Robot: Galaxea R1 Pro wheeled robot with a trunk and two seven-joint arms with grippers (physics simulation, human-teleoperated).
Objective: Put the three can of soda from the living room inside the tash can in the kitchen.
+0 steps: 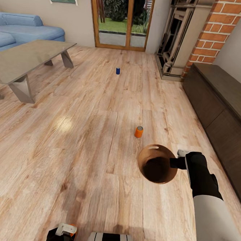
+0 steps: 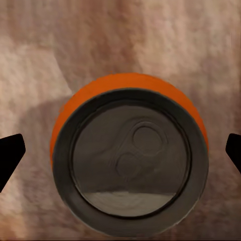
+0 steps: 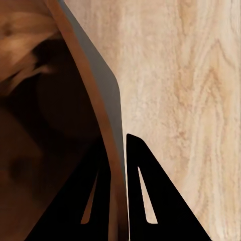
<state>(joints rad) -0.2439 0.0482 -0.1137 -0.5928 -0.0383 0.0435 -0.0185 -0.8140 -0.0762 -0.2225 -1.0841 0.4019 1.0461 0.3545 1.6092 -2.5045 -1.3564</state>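
Left pincer (image 2: 120, 150) hung wide open over 1 orange can (image 2: 129, 155) standing on the wood floor (image 1: 79, 139), fingertips apart on both sides. Blue can (image 1: 118, 70) stood farther off, 2nd orange can (image 1: 138, 131) just beside the bin (image 1: 156, 168). Right pincer (image 3: 120, 191) was clamped on the bin's rim.

The light wood floor (image 1: 79, 139) carries a blue soda can (image 1: 118, 70) standing upright far off, near the glass doors, and an orange soda can (image 1: 138, 131) upright nearer, right of centre. A grey low table (image 1: 27, 60) stands at far left.
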